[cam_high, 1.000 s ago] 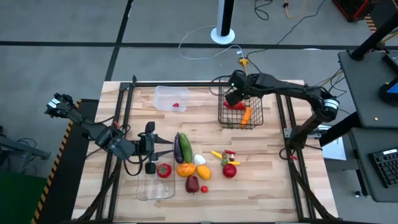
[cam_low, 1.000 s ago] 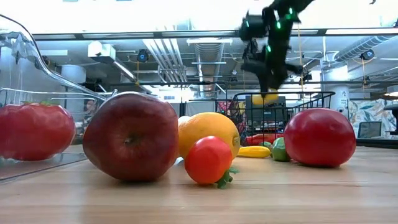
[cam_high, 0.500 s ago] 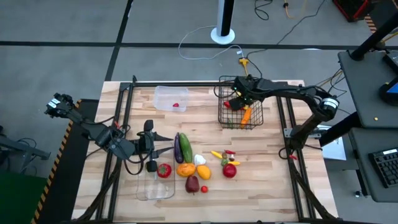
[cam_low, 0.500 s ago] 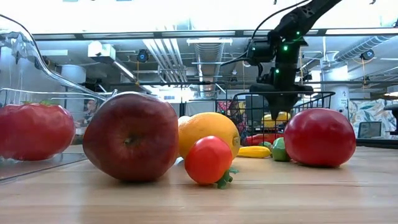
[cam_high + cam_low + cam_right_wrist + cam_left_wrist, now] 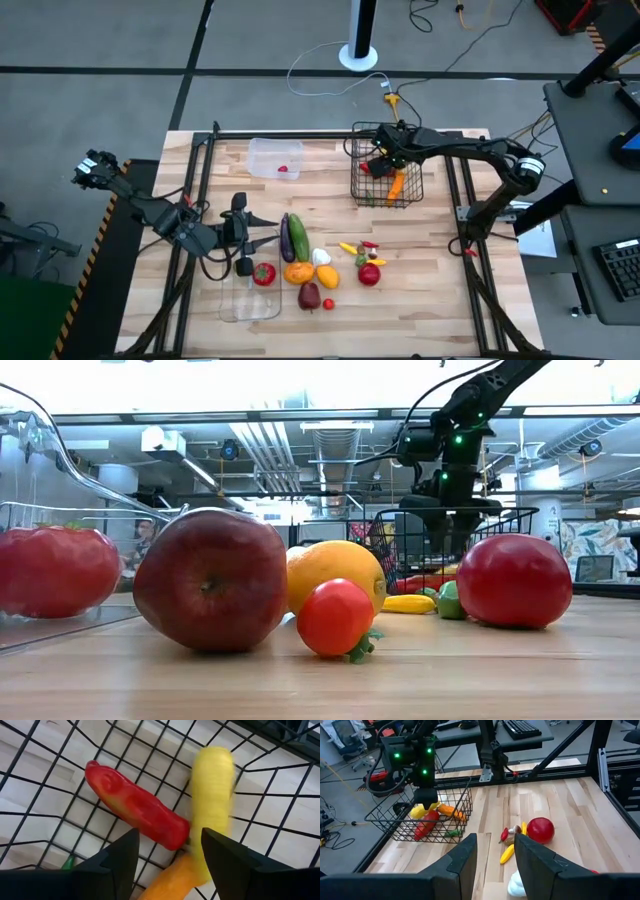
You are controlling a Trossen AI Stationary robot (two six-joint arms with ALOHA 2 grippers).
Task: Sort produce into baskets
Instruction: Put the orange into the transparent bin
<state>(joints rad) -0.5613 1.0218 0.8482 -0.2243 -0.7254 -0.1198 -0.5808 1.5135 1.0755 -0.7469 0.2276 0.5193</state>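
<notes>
My right gripper (image 5: pixel 383 160) (image 5: pixel 170 855) is open, low inside the tall black wire basket (image 5: pixel 388 178) at the table's far right. Just beyond its fingers a long yellow piece of produce (image 5: pixel 212 805), blurred, lies beside a red pepper (image 5: pixel 135 810) and an orange carrot (image 5: pixel 170 880) on the basket floor. My left gripper (image 5: pixel 262 232) (image 5: pixel 495 840) is open and empty at the table's left, next to the purple eggplant (image 5: pixel 287 238). A red tomato (image 5: pixel 263 273) lies in the long clear tray (image 5: pixel 250 300).
Loose produce lies mid-table: a green cucumber (image 5: pixel 299 240), an orange fruit (image 5: pixel 298 271), a dark red apple (image 5: pixel 309 295), a white bulb (image 5: pixel 321 257), a big red tomato (image 5: pixel 369 273) and small peppers (image 5: pixel 350 248). A small clear tub (image 5: pixel 274 158) holding a red piece stands at the far side.
My right gripper has gone down from above the basket rim into the basket with the yellow piece below its fingers. It has let the piece go, and the piece has dropped among the red pepper and the carrot.
</notes>
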